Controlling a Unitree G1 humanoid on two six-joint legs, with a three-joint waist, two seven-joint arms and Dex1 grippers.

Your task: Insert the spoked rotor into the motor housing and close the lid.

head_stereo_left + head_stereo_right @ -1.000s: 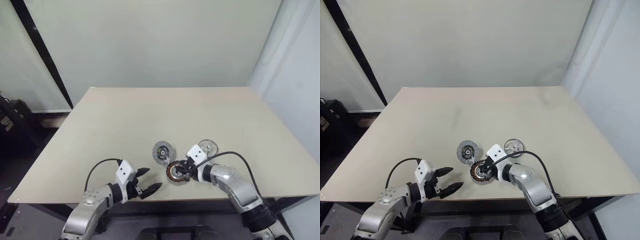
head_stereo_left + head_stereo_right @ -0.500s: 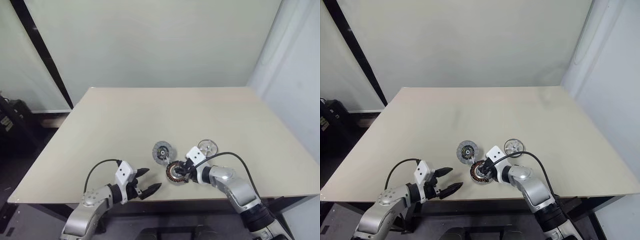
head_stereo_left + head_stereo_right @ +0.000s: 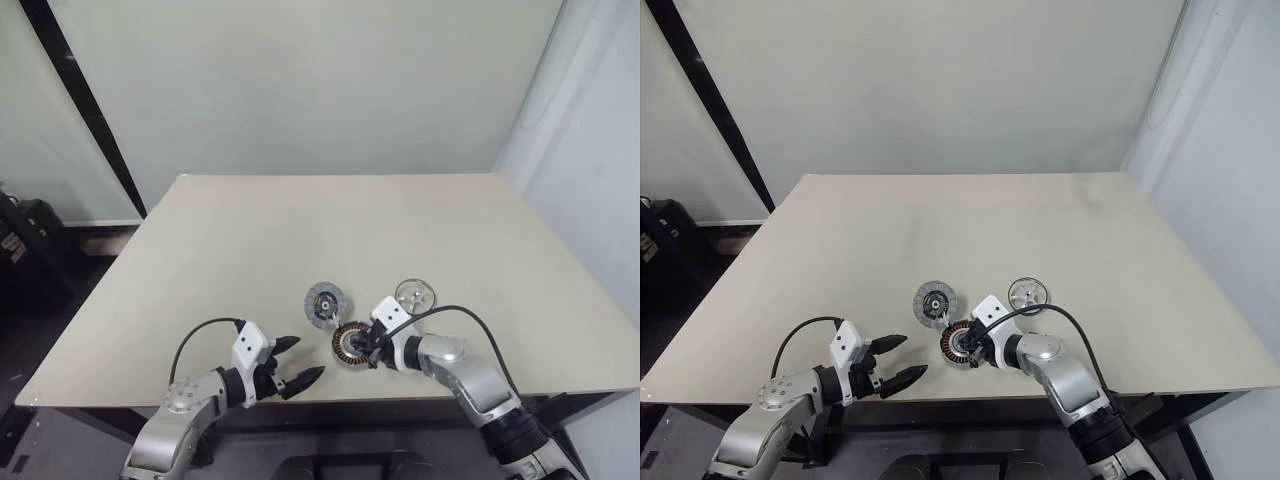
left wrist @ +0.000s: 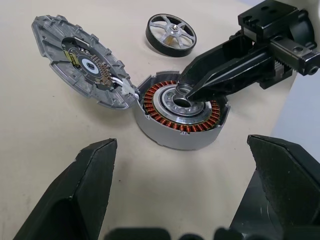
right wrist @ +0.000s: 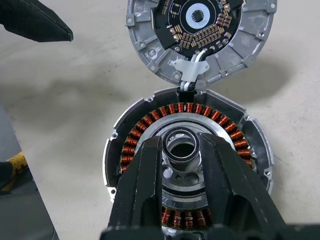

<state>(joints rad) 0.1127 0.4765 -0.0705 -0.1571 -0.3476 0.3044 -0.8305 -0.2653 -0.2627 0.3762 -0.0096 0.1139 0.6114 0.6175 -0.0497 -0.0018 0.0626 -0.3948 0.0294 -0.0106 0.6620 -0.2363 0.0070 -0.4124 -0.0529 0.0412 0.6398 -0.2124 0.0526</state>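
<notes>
Beige table [image 3: 300, 240], pale wall [image 3: 300, 80] behind; black post [image 3: 85, 105] at left, dark bags [image 3: 25, 245] on floor

motor housing [image 5: 187, 150] near rim hidden behind right gripper [image 5: 182, 150]

Both arms are silver-grey metal with rounded joint housings and black bands between segments. Each wrist carries a white block with small dark dots, and a black cable loops from it back to the forearm. The left gripper [image 3: 290, 367] has 2 glossy black, tapered, pointed fingers. The right gripper [image 4: 192, 89] has 2 matching black fingers on a boxy black base with ridged rails and small screws.
</notes>
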